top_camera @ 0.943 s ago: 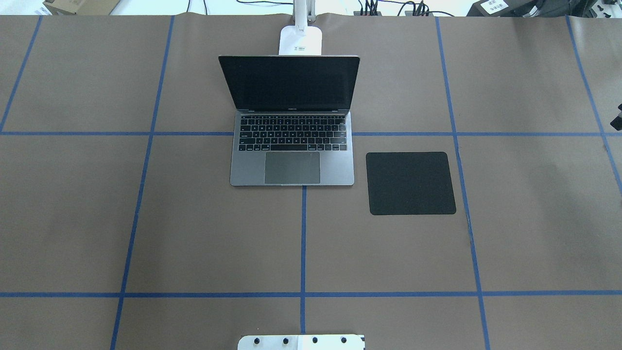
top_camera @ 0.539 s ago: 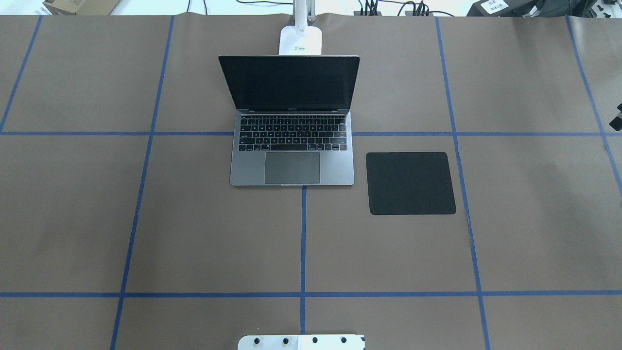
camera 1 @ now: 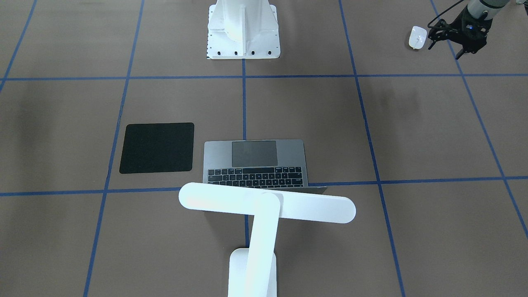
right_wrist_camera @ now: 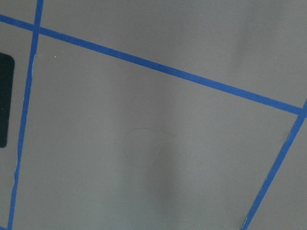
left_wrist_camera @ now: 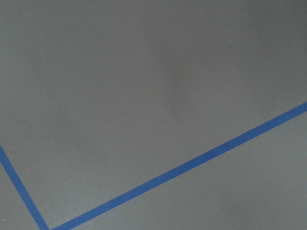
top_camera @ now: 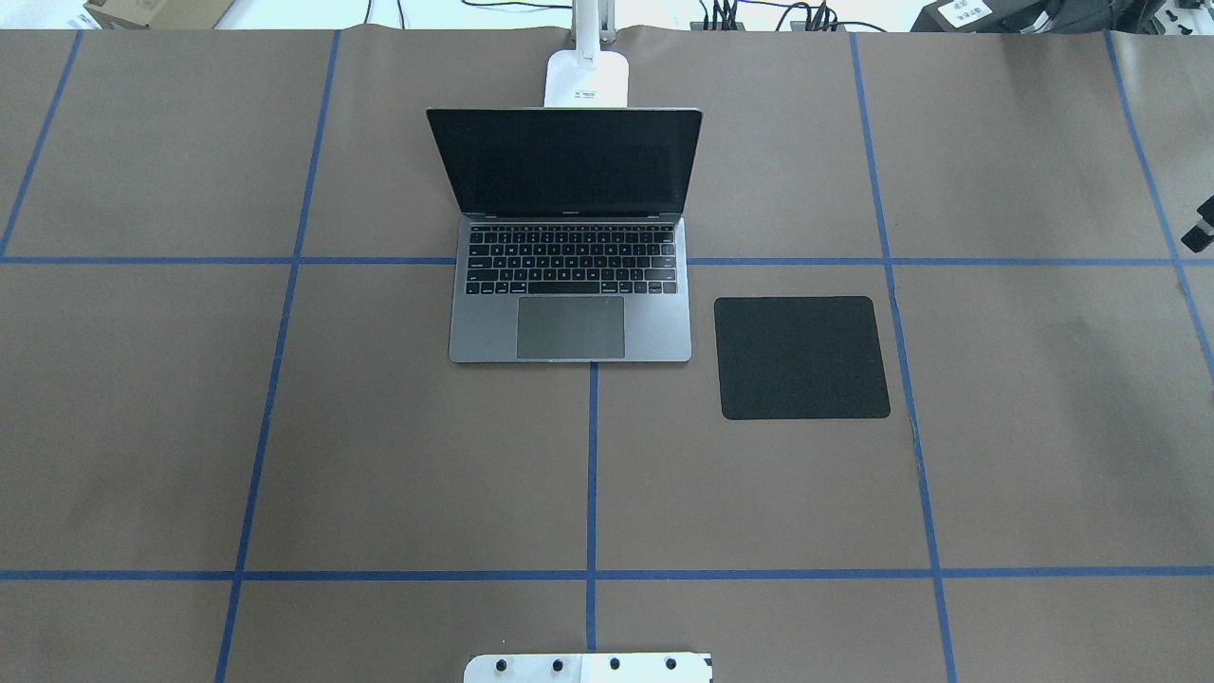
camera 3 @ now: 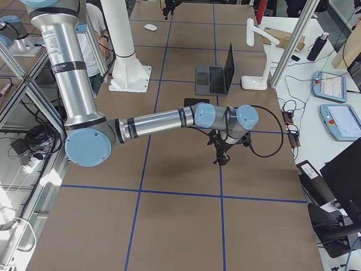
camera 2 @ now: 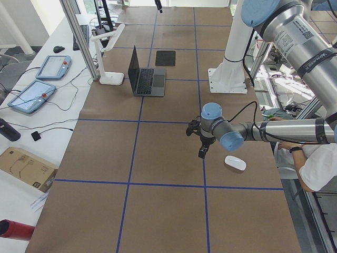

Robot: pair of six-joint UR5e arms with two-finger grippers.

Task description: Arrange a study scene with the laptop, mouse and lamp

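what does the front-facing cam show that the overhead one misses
Only the front-facing view: the mouse on the robot's side of the table, the left claw open close beside it, and the lamp with its long bar head.
Only the overhead view: the dark screen of the laptop, and a sliver of the right claw at the right edge.
Both: the open laptop, the black mat beside it, the lamp's base and the blue tape grid.

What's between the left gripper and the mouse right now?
Nothing. In the front-facing view only a narrow bare strip of brown table cover separates the left gripper from the mouse; the exterior left view agrees.
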